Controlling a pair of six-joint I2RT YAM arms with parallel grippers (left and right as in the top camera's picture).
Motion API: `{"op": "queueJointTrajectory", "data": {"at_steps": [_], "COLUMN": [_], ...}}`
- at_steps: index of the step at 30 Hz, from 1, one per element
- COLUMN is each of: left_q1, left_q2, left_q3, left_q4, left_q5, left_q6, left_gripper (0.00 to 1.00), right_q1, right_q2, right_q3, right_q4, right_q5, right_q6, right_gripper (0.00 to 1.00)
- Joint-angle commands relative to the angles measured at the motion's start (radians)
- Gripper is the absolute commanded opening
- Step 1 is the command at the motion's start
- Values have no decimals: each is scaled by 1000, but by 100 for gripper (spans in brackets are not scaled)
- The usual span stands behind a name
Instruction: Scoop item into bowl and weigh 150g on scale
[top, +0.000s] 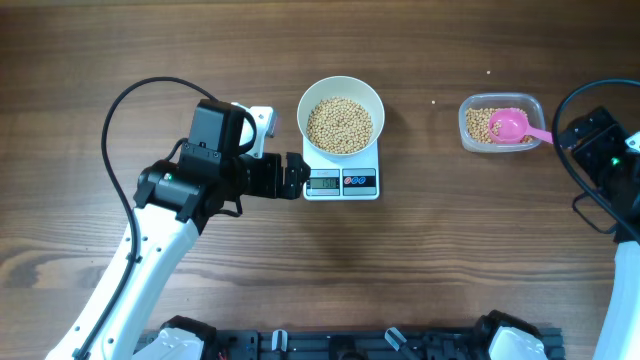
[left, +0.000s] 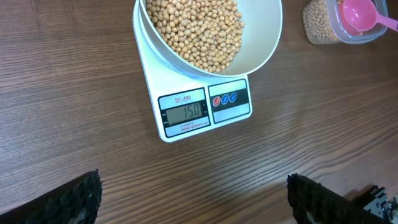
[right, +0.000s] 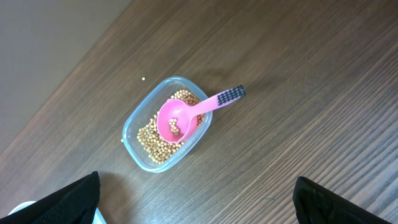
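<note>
Tabletop (top: 100, 60) of dark wood under scale (top: 341, 184)

Glossy white bowl (left: 264, 37), matt wood-grain table (left: 74, 93).

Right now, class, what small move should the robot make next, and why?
Probably draw the left pincer back from the scale and add nothing: its display reads 150 with the bowl of beans on it, the pink scoop rests in the tub, and the right pincer is open and empty too.
</note>
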Motion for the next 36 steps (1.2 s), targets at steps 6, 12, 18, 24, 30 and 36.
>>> {"op": "queueJointTrajectory", "data": {"at_steps": [6,12,18,24,30,36], "left_q1": [-4,-4,-4,-4,-4,-4], "left_q2": [2,2,2,2,2,2], "left_q3": [-7,-7,-7,-7,-7,-7], "left_q4": [3,3,3,3,3,3], "left_q5": [12,12,12,12,12,12], "left_q6": [16,16,16,16,16,16], "left_gripper": [100,100,100,100,100,100], "right_q1": [5,45,88,106,124,162], "right_q2": [-68,-134,-232,-374,-563,-775], "right_q3": [14,7,-60,-222,-446,-655], "right_q4": [-7,-6,39,164,307,465], "right_q5": [21,50,51,54,53,54], "right_q6": [10,7,9,10,7,-41], "right_gripper": [100,100,100,100,100,100]}}
